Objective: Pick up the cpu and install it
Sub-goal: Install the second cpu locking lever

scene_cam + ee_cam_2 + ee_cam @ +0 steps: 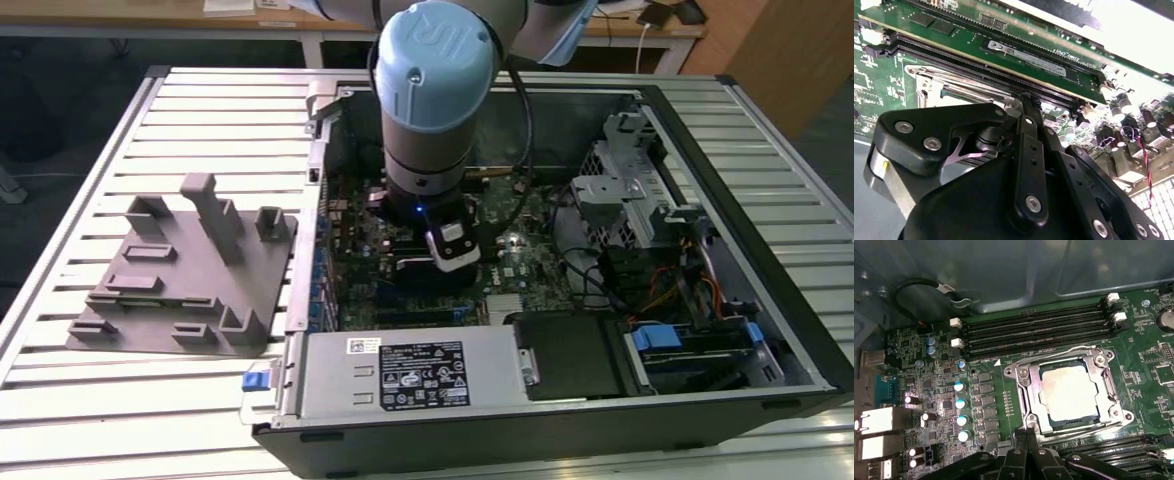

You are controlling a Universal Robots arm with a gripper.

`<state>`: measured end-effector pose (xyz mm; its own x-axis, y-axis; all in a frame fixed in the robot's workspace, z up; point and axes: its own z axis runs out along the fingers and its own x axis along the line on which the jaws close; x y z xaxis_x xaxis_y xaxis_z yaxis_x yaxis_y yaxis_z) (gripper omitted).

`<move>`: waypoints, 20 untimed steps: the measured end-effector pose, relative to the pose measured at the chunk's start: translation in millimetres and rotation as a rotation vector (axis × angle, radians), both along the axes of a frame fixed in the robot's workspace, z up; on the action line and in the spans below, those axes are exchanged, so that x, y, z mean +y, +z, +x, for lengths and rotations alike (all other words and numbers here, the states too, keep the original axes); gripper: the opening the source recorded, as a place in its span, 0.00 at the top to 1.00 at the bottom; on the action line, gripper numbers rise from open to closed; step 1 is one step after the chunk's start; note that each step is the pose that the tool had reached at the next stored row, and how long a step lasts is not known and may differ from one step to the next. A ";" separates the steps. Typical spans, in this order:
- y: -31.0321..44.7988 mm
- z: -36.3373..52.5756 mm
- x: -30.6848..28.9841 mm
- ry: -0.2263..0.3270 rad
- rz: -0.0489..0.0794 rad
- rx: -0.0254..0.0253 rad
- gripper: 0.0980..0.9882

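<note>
1. We see the cpu (1070, 391) lying flat inside the socket frame (1024, 390) on the motherboard (1144, 360) in the first wrist view, its pale metal top facing up and the memory slots (1034, 330) just beside it.
2. In the exterior view the arm (434, 110) reaches down into the open computer case (747, 330) on the slatted tabletop (80, 180), with the end effector (451, 262) low over the board.
3. In both wrist views the end effector's fingers (1026, 440) appear pressed together with nothing pinched between them; their tips sit at the edge of the socket frame, near the cpu but not on it.
4. We judge the cpu light, stiff and thin, with a smooth top that would slip under a loose pinch.
5. Its underside contacts and the socket beneath are likely fragile, so we would take hold by two opposite edges, keep it level, and avoid pressing down or tilting it.
</note>
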<state>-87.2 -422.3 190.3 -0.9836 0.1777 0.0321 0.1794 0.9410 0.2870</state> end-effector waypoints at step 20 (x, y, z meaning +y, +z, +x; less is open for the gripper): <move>55.3 0.1 0.6 -0.001 -0.031 -0.0001 0.99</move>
